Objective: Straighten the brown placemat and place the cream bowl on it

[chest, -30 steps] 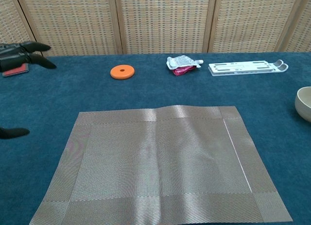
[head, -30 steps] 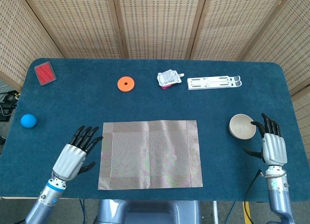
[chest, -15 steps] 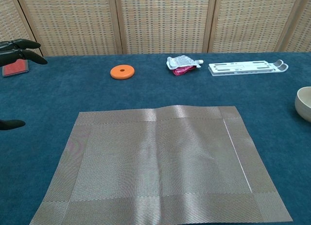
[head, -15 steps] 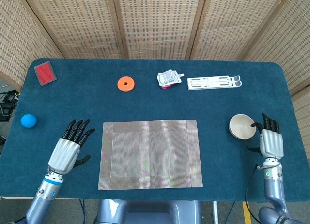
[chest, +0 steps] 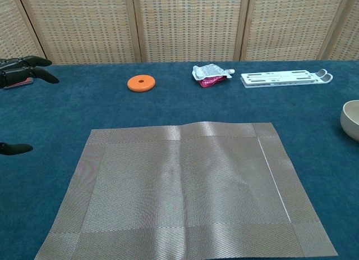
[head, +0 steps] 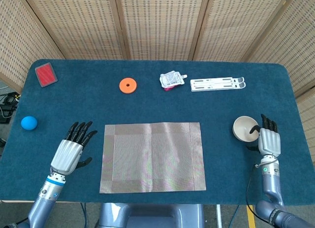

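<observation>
Two hands are hovering low over the blue table (head: 211,110), one at each side of the brown placemat (head: 152,156). The left hand (head: 71,149) is sitting just to the left of the mat, apart from it, with its dark fingers (head: 81,132) stretched out and spread and nothing between them. In the chest view only its fingertips (chest: 25,66) are showing at the left edge. The mat is lying flat between the two hands, its edges running roughly square with the table edge, and a slight ripple is showing along its far edge in the chest view.

The right hand (head: 268,139) is sitting well to the right of the mat, fingers extended and gripping nothing. The cream bowl (head: 245,128) is standing upright just to the left of this hand; whether the fingertips are touching its rim is not clear. The bowl is resting on the bare cloth, off the mat.

Farther from the hands, an orange disc (head: 128,85), a crumpled pouch (head: 172,80) and a white stand (head: 217,83) are lying in a row. Beyond the left hand, a blue ball (head: 28,122) and a red card (head: 46,74) are sitting near the table's left side.
</observation>
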`<state>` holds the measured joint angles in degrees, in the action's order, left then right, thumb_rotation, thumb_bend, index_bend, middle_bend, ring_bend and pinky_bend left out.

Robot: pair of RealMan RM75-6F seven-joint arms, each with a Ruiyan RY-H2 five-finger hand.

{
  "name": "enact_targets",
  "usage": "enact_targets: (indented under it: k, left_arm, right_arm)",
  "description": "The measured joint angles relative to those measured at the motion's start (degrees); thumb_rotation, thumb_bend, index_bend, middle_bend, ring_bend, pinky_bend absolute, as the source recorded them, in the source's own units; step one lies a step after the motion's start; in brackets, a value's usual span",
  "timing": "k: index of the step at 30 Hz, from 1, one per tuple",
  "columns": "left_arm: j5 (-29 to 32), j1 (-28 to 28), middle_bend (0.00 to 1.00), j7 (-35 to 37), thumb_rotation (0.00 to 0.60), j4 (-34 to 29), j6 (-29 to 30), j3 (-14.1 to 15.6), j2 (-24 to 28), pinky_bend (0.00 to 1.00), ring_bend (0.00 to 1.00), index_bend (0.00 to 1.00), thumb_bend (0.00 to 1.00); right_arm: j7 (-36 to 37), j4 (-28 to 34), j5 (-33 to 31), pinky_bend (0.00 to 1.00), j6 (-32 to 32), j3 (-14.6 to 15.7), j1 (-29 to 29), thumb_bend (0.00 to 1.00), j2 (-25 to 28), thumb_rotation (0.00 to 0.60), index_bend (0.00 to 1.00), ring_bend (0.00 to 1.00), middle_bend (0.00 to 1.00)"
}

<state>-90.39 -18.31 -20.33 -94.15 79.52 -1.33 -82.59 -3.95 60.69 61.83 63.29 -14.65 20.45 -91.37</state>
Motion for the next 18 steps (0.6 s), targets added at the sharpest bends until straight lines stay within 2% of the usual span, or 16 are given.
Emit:
enact_targets:
  k: [5,13,18]
  left_arm:
    - [0.28,-0.06,0.0,0.39,0.6,0.33,-0.28,-0.26,-0.07,0.0,0.0,0.16,0.13]
    - [0.73,-0.13,0.0,1.03,0.6,0.68,-0.7,-0.56,-0.07,0.0,0.0,0.16,0.13]
    - [0.62,-0.14,0.0,1.47,0.6,0.69,-0.8,-0.55,0.04,0.0,0.0,0.16,0.13]
  right_arm:
    - [1.01,-4.5,-0.11,0.0,-1.78,-0.28,1.24,0.3,-2.33,0.6,0.58,0.0,0.08]
    - [2.8,-10.45,0.5,0.0,-3.75,-0.26,2.63,0.49,-5.65,0.6,0.64,0.0,0.09]
    - [3.33,-12.67,1.16,0.0,-3.81,-0.3,3.1,0.52,-7.2,0.6,0.72,0.0,0.12]
